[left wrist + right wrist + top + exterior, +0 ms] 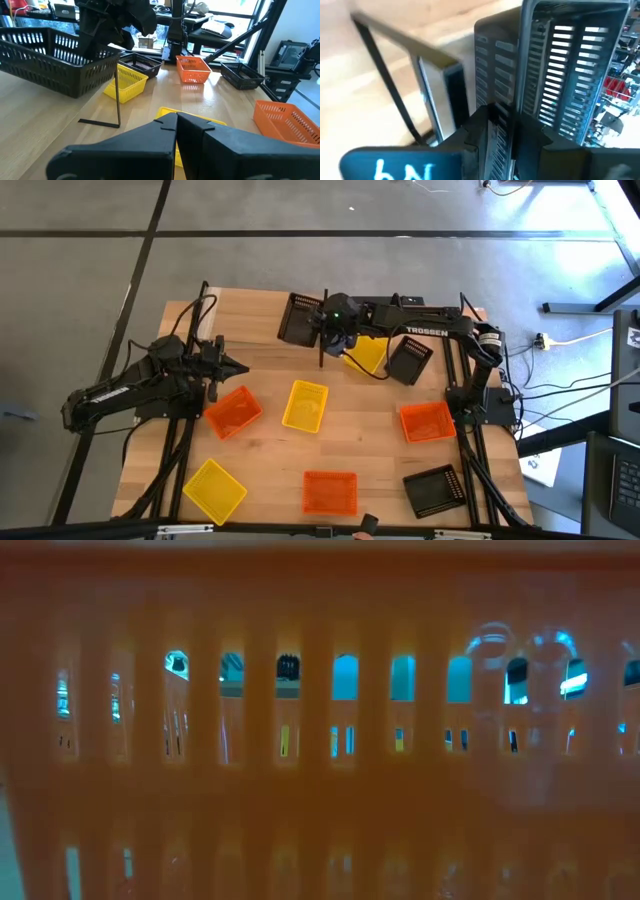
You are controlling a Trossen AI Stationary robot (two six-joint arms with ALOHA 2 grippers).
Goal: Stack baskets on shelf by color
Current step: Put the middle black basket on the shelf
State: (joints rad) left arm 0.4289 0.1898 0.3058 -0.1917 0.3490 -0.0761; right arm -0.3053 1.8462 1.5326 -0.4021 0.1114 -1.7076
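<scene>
My right gripper (326, 322) reaches across the far side of the table and is shut on a black basket (298, 320), which also shows in the left wrist view as the black basket (45, 57). The shelf's thin black bars (322, 345) stand right beside it, one post (118, 95) upright on the wood. My left gripper (243, 368) hovers shut at the table's left, touching nothing, above an orange basket (232, 412). A yellow basket (368, 356) and another black basket (410, 360) lie under the right arm. My right gripper (502, 131) holds the black basket by its slatted side wall (496, 107) on the end facing the table's right, pinched between the two fingers. The fingers come from above, slanting in from the right. Whether the basket's bottom is off the wood I cannot tell.
Loose baskets lie flat on the table: yellow (305, 406), orange (428, 422), black (436, 490), orange (330, 492), yellow (213, 490), orange. An orange basket wall (320, 740) fills the low view. Bare wood shows at the table's far left corner (190, 320).
</scene>
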